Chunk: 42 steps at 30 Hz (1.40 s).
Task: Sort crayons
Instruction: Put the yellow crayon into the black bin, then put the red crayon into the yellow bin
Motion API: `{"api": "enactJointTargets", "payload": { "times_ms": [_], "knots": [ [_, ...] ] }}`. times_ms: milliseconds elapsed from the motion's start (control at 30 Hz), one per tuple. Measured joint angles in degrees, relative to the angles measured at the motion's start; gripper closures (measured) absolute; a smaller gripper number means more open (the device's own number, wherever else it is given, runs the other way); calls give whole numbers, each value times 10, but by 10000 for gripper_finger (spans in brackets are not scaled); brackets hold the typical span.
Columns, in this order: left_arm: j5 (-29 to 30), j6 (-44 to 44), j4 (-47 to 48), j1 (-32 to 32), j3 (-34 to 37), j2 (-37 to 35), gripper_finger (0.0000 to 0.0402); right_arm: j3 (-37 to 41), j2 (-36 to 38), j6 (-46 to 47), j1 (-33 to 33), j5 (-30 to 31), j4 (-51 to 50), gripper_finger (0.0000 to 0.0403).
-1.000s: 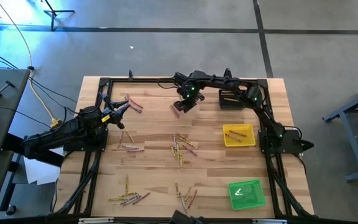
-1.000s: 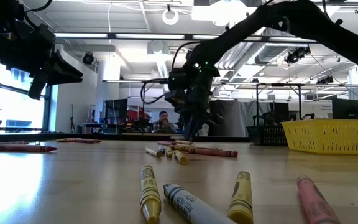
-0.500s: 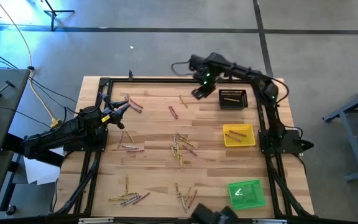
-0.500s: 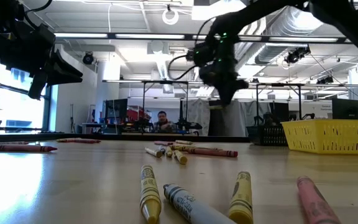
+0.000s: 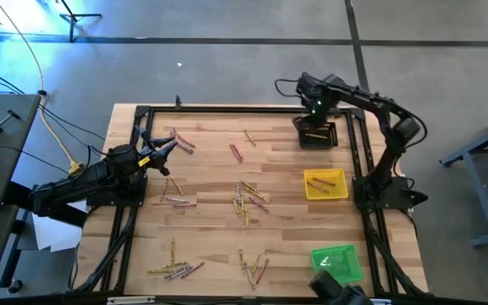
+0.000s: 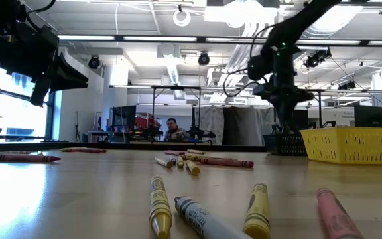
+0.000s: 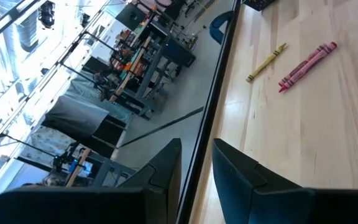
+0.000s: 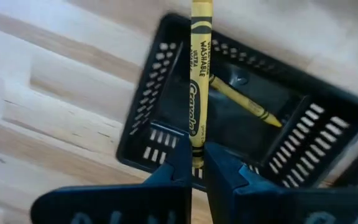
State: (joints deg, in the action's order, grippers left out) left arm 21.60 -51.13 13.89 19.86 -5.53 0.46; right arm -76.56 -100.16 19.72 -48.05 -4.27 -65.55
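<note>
Wooden bench [image 5: 210, 174] partly fills our overhead frame. Our right end effector [image 8: 197, 163] pinches a yellow crayon [image 8: 199, 74] above the black tray [image 5: 317, 135] at upper right, where another crayon [image 8: 247, 103] lies. Loose crayons [image 5: 246, 203] scatter mid-frame. Our left end effector [image 5: 166, 146] waits at left, fingers narrowly apart.

yellow crayon [image 8: 200, 93] with black lettering, black slotted tray [image 8: 160, 106], yellow tray [image 5: 325, 184], green tray [image 5: 336, 263]
</note>
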Motion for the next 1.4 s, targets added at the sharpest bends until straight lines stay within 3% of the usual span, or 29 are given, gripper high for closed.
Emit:
{"api": "enactJointTargets", "payload": {
  "times_ms": [233,500,700,833,1233,1400],
  "knots": [
    [0,0,0,0,0,0,324,85,35,13,0,-2,34,366],
    [0,0,0,0,0,0,324,88,55,17,1,13,37,319],
    [0,0,0,0,0,0,324,88,90,60,13,-12,70,313],
    [0,0,0,0,0,0,324,88,126,80,46,-39,164,314],
    [0,0,0,0,0,0,324,87,164,86,169,-26,570,314],
    [0,0,0,0,0,0,324,87,163,88,210,-25,636,314]
  ]
}}
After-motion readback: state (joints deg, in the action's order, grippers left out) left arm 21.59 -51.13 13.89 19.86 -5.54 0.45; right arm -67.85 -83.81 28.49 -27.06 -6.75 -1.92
